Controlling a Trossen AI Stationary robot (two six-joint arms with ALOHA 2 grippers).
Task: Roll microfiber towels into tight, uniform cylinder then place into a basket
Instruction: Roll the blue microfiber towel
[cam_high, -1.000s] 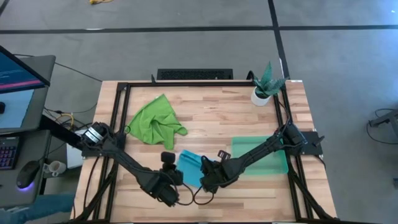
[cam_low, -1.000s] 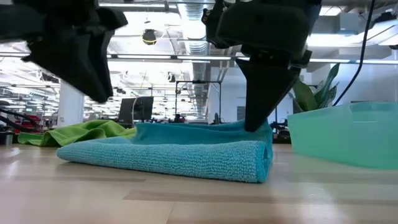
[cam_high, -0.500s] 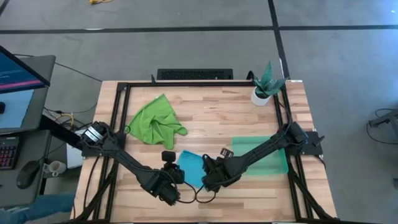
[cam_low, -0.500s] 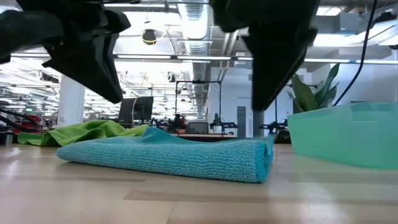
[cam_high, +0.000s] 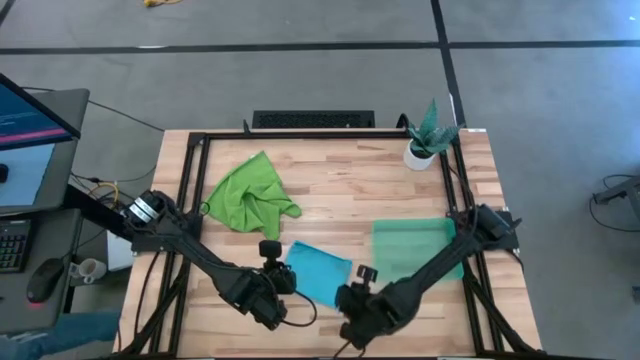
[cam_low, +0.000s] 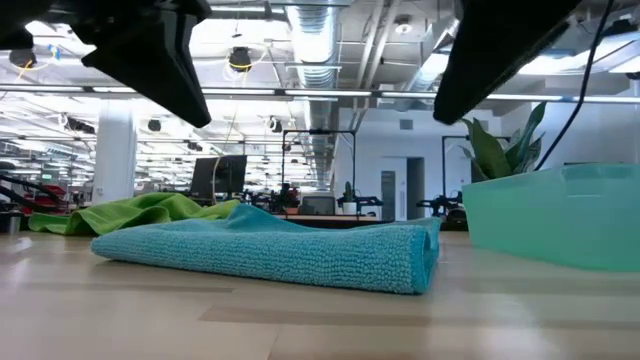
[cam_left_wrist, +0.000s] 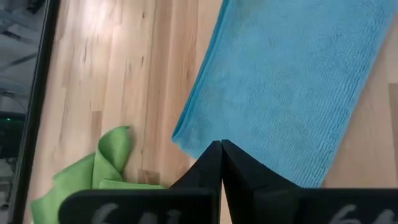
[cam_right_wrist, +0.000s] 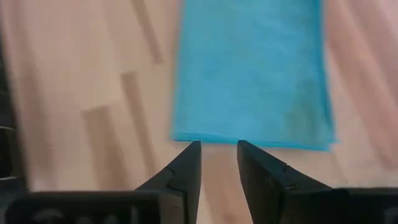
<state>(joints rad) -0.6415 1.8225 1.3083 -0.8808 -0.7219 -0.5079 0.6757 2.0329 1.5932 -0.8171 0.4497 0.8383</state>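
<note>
Two towels: the green towel (cam_high: 250, 192) lies crumpled at upper left of the high view, with bare table (cam_high: 340, 185) to its right. The left gripper (cam_left_wrist: 221, 149), clenched on nothing, hovers at the blue towel's (cam_high: 318, 272) lower-left edge. That towel lies folded flat at lower centre. The right gripper (cam_right_wrist: 218, 158), fingers parted and empty, hangs just off its lower-right edge, seemingly clear. One basket (cam_high: 415, 247) sits at right, apparently empty.
</note>
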